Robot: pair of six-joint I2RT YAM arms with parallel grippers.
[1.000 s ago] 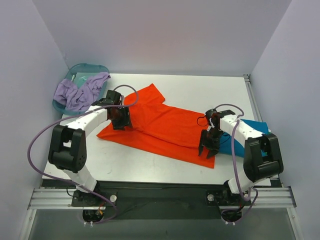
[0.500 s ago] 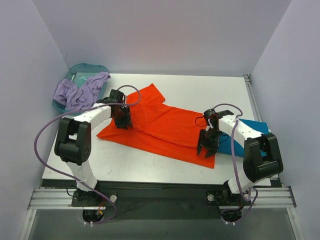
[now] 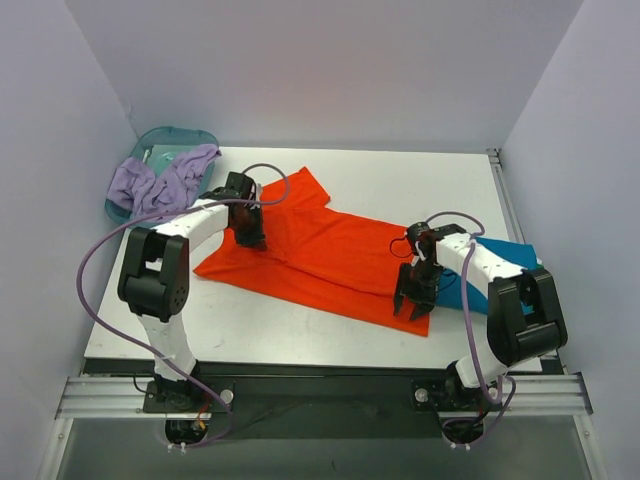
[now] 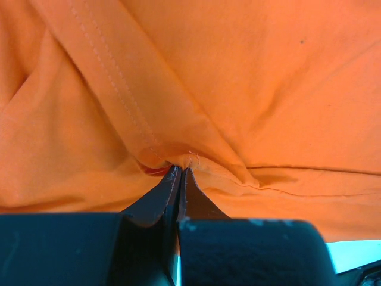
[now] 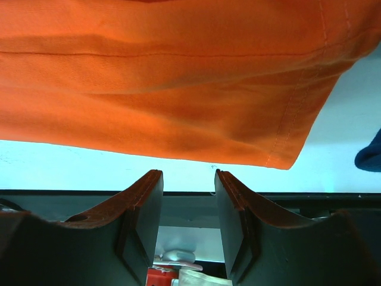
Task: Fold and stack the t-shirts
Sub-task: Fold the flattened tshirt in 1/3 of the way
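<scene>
The orange shirt (image 3: 320,255) lies spread flat across the middle of the table (image 3: 400,180), a soft matte knit in bright orange-red, its body running slantwise from the left down to the right, with one short sleeve (image 3: 305,185) sticking up towards the back. Up close the cloth shows shallow creases and a hem sewn with two parallel rows of stitching. The left gripper (image 4: 178,173) is down on the shirt's left part, near the sleeve, and its dark fingers are pressed together on a small tuck of the fabric, which puckers into radiating folds at the tips. The right gripper (image 5: 187,179) sits at the shirt's lower right corner with its black, curved fingers (image 5: 146,202) apart; bare white table shows in the gap between them, and the shirt's plain long edge lies just beyond the tips, not between them. A blue shirt (image 3: 515,252) lies at the right edge of the table, partly hidden behind the right arm, its near end touching or tucked under the orange corner; which of the two I cannot tell. At the far left corner a translucent teal basin (image 3: 175,134) with rounded corners holds a crumpled lilac cloth (image 3: 155,185) that spills over its rim towards the table. A purple cable (image 3: 90,270) loops along each white arm.
</scene>
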